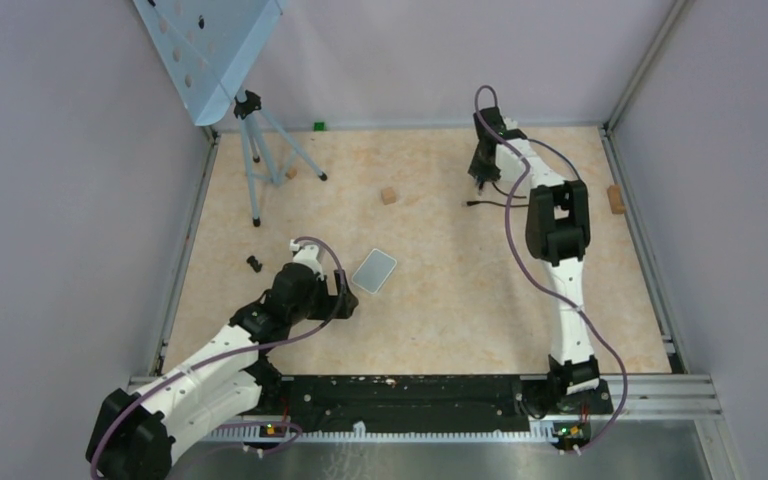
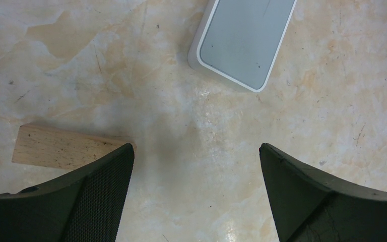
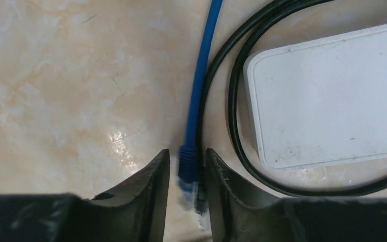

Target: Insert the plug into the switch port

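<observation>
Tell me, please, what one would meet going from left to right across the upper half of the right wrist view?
blue cable → black cable → white box

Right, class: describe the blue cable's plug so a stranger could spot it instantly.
Start at the right gripper, far across the table. Between its fingers lies the blue plug, beside a white box. Unlike the looping black cable alongside, it ends a straight blue lead.
</observation>
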